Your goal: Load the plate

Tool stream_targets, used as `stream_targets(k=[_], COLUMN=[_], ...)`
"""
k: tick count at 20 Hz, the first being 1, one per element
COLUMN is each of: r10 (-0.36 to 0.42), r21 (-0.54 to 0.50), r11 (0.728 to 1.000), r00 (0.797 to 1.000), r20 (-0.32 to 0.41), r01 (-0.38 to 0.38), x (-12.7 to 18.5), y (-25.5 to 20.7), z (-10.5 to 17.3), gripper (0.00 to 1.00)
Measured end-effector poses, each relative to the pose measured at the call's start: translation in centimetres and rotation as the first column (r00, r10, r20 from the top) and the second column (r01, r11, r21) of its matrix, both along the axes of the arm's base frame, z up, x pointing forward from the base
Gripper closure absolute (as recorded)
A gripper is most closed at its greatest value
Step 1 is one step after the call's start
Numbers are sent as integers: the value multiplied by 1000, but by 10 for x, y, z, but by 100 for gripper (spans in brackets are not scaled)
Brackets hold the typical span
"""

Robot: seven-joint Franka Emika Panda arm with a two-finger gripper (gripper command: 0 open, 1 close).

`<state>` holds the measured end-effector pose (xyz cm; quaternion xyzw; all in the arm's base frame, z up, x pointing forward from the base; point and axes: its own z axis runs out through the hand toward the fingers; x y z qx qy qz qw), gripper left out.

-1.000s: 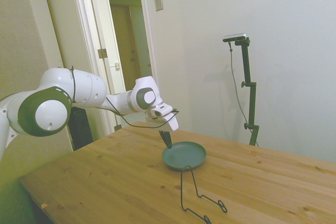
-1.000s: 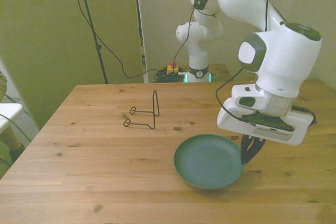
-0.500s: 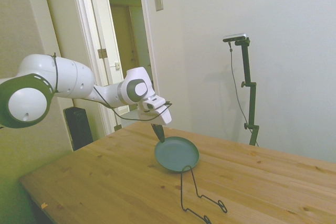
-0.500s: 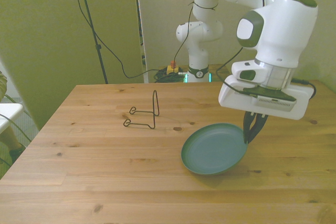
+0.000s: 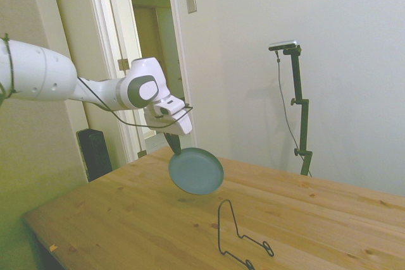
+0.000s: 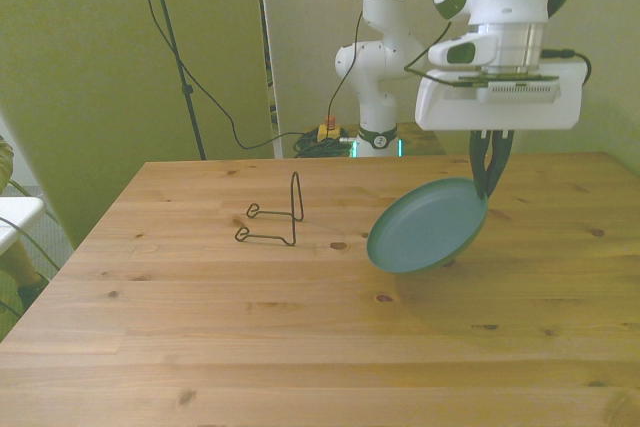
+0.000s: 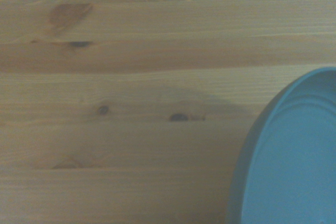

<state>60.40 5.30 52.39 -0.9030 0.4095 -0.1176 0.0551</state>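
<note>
Plate [image 6: 428,226]: teal, hanging tilted above the worktop [image 6: 200,327], centre-right of the front view. End effector [image 6: 489,187]: clamped on its upper rim, likely so it enters edge-on. Wire stand [image 6: 274,217]: left of centre, well apart, empty, presumably the destination.

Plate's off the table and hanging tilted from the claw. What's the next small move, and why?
Probably carry the teal round plate toward the front view's left, to the thin black wire stand. The claw pinches the plate's rim, the plate hangs clear of the wooden table, and the stand holds nothing.
</note>
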Motion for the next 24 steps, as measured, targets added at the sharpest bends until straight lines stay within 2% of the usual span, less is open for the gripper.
stream_targets(k=[5, 8, 12, 21, 24], r10=[119, 221, 297, 349, 348], r21=[92, 132, 151, 257, 288], r11=[988, 963, 937, 892, 882], r00=[992, 970, 947, 928, 928], r20=[48, 98, 126, 131, 132], r01=[-123, -233, -314, -372, -372], x=[-36, -60, -93, -121, -129], y=[-10, -16, -20, -35, -42], z=[36, 49, 58, 75, 81], gripper=[100, 100, 100, 100, 100])
